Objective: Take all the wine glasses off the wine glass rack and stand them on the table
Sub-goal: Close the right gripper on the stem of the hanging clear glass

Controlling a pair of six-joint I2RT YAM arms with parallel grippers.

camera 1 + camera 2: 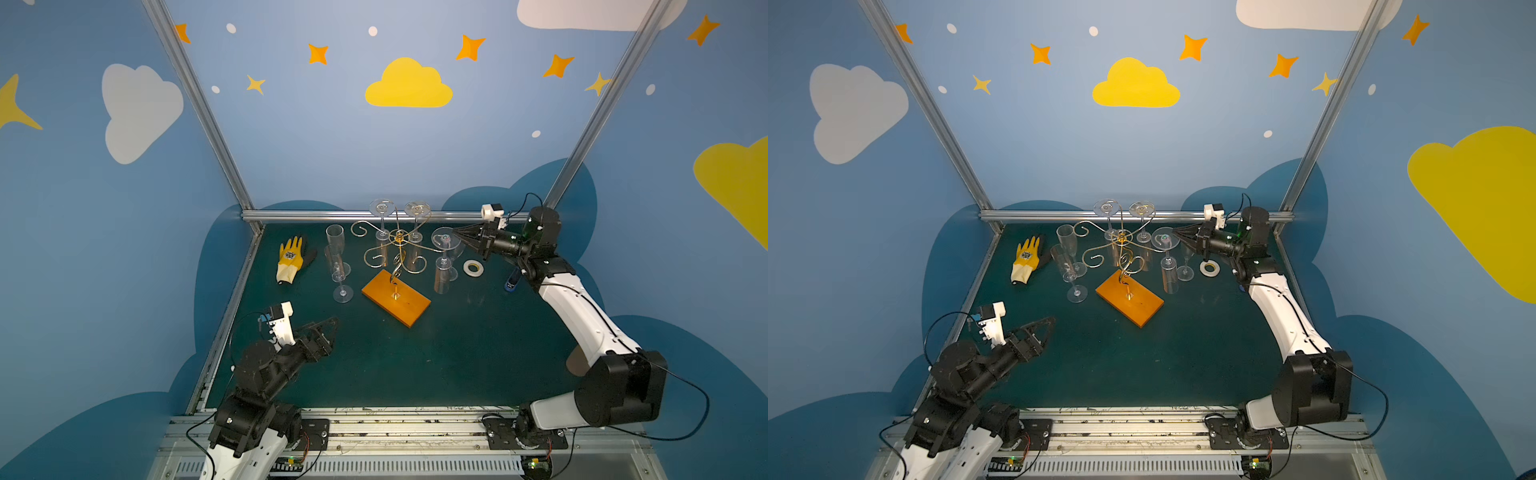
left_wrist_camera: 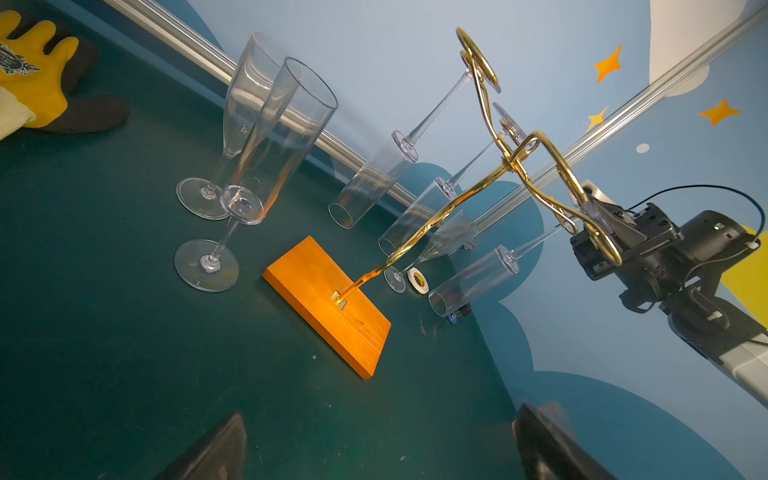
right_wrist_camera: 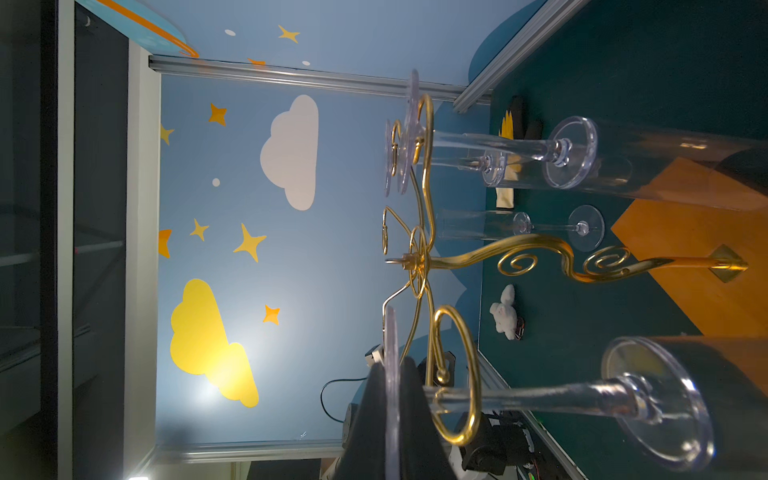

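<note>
My right end effector (image 1: 455, 233) is clamped on the round foot of a clear, stemmed wine glass (image 1: 443, 270). The glass hangs upside down from the 3 o'clock arm of the thin gold wire wine glass rack (image 1: 397, 249), which has curled arms and a flat orange wooden base. In the right wrist view the foot sits edge-on between my dark fingers (image 3: 368, 424), and the stem runs through the gold curl just beside them. I judge the grip made and the removal not yet done: the stem has to slide out through the curl's opening, and then the glass must come clear of the wire.

Two other clear hanging glasses (image 1: 381, 208) sit at about 11 and 1 o'clock of the hub. A pair of clear upright flutes (image 1: 335, 243) stands on the dark green table (image 1: 415, 365) at 9 o'clock of the rack; I cannot tell whether they came off it.

My left end effector (image 1: 330, 332) hovers with its jaws wide apart and empty, at 7 o'clock of the base and well apart from it.

As for writing, the yellow and black work glove (image 1: 291, 259), further out at 9 o'clock, carries a dark printed emblem too small to read. The held foot shows a small greenish triangle, possibly a sticker, which I cannot read. The white tape roll (image 1: 473, 268) at 3 o'clock shows no text.
</note>
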